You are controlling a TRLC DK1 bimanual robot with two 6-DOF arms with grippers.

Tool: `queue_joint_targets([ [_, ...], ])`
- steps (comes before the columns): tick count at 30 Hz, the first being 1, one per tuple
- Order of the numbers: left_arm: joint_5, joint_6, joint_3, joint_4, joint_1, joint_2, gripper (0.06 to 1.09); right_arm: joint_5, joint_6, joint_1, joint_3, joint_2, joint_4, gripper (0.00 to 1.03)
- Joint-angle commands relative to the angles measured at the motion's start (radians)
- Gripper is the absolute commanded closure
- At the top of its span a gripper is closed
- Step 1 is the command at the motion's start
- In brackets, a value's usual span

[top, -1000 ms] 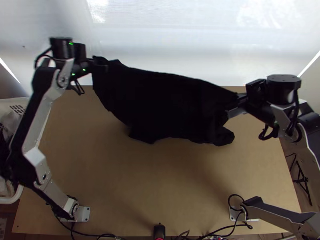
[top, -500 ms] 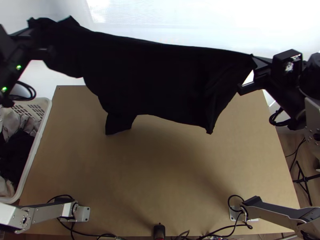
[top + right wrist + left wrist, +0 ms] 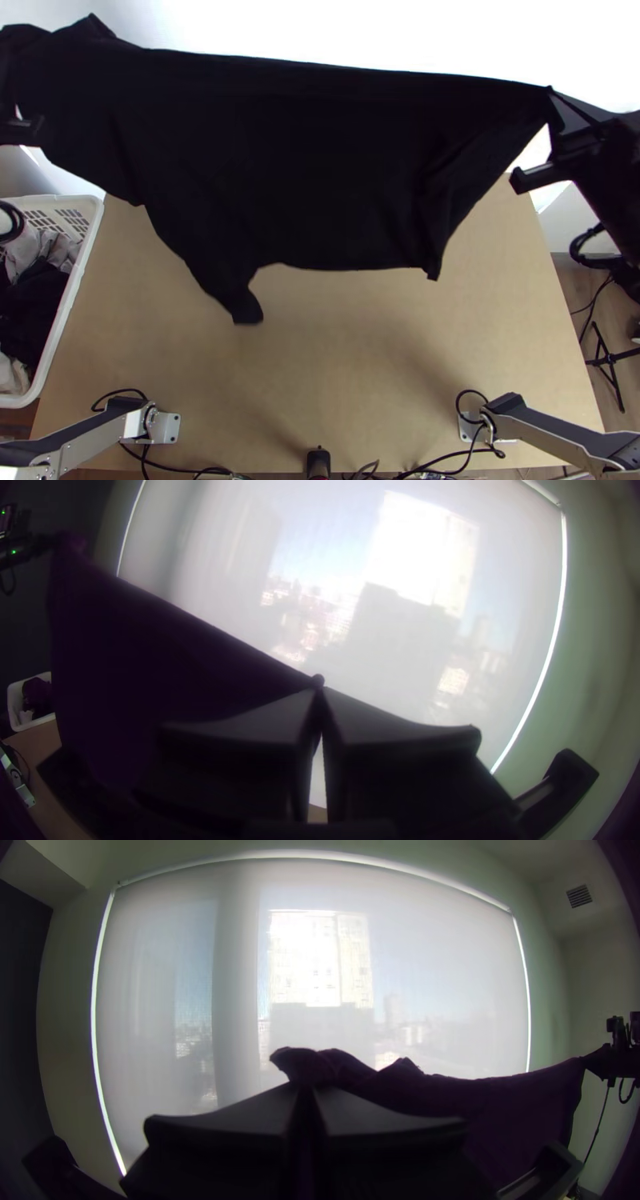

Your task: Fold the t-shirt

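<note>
Spreading stage, judged; left claw (image 3: pixel 305 1087) and right claw (image 3: pixel 319 689) clench t-shirt (image 3: pixel 304 160) by its upper edge, aloft; next: lower it flat onto tabletop (image 3: pixel 344 368)

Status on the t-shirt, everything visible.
The t-shirt is dark, plain-looking, soft cloth, unfolded and hanging in the air over the table's far part. Its upper edge stretches between the left pincer and right pincer, both shut on it. Cloth bunches past the left tips; the right pinches a small corner. Two points droop from the lower edge. Which parts are held: can't tell.
</note>
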Motion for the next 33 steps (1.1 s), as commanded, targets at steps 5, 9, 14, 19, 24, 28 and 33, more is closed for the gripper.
queue_joint_targets([
  [5,0.002,0.01,0.011,-0.041,-0.016,-0.132,1.05,0.004,-0.092,0.04,-0.044,-0.114,0.032,1.0],
  [9,0.008,0.013,0.011,-0.13,-0.02,-0.198,1.05,0.004,-0.112,0.068,-0.045,-0.16,-0.024,1.0],
  [14,0.017,0.028,0.008,-0.262,-0.024,-0.266,1.05,0.002,-0.115,0.102,-0.048,-0.215,-0.157,1.0],
  [19,0.02,0.033,-0.012,-0.348,-0.025,-0.304,1.05,0.002,-0.084,0.131,-0.079,-0.245,-0.252,1.0],
  [24,0.025,0.033,-0.213,-0.289,-0.027,-0.324,1.05,0.004,-0.028,0.134,-0.232,-0.251,-0.185,1.0],
  [28,0.025,0.03,-0.433,-0.17,-0.071,-0.298,1.05,0.002,0.005,0.148,-0.438,-0.252,-0.068,1.0],
  [33,0.025,0.025,-0.726,0.065,-0.116,-0.227,1.05,-0.004,0.003,0.146,-0.714,-0.234,0.12,1.0],
])
